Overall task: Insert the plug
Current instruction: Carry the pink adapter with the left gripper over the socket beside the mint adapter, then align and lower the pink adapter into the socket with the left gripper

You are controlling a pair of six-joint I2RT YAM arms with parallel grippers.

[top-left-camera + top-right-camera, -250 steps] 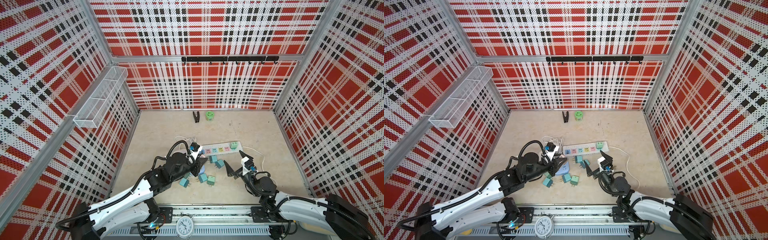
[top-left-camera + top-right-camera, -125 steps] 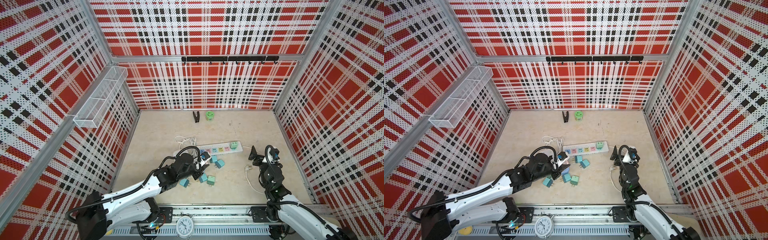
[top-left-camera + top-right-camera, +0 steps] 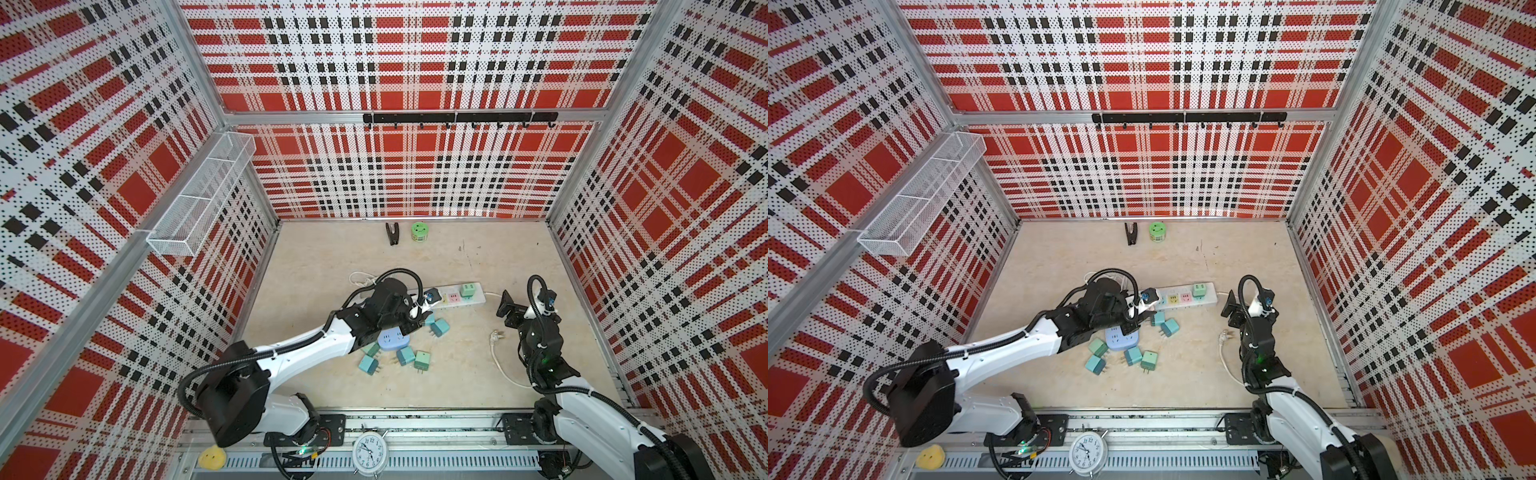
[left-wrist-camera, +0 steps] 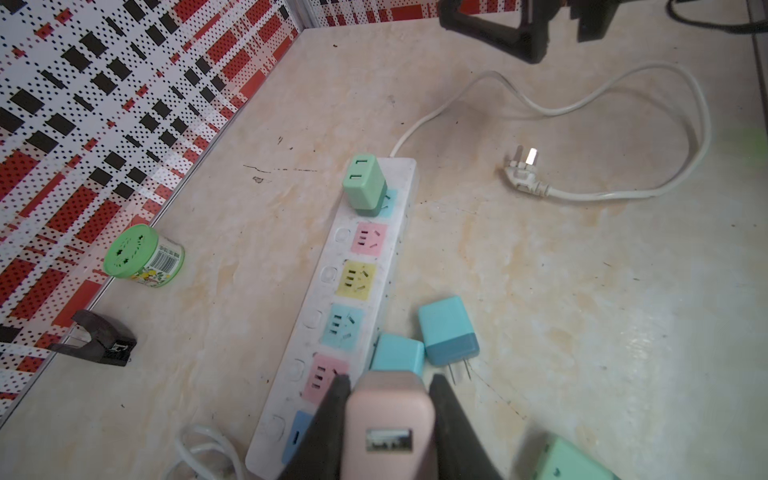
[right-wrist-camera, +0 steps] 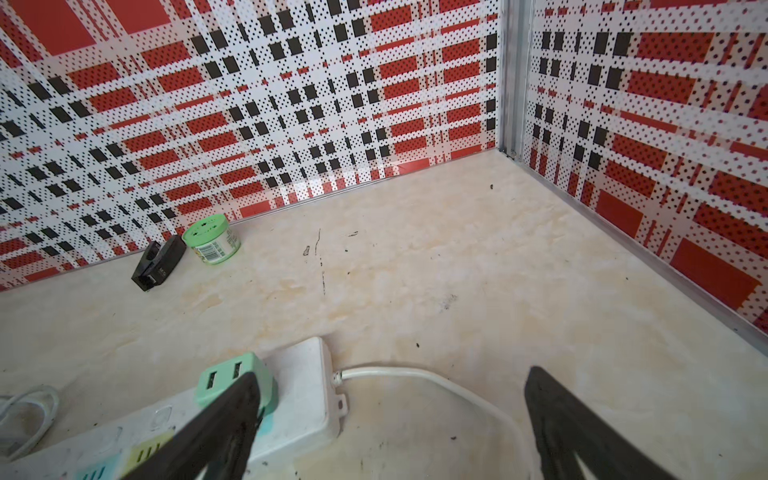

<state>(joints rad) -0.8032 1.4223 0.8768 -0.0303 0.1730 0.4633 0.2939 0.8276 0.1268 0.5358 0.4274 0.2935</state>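
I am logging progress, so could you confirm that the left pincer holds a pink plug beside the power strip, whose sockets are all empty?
Not all empty: the left wrist view shows a green plug seated in the end socket of the power strip. The rest is right: the left pincer holds the pink plug beside the strip.

In both top views the floor between the power strip and the back wall lay open, bar a black clip and a green jar at upper centre. Loose plugs crowded the patch just below the strip, and its white cord looped across the lower right.
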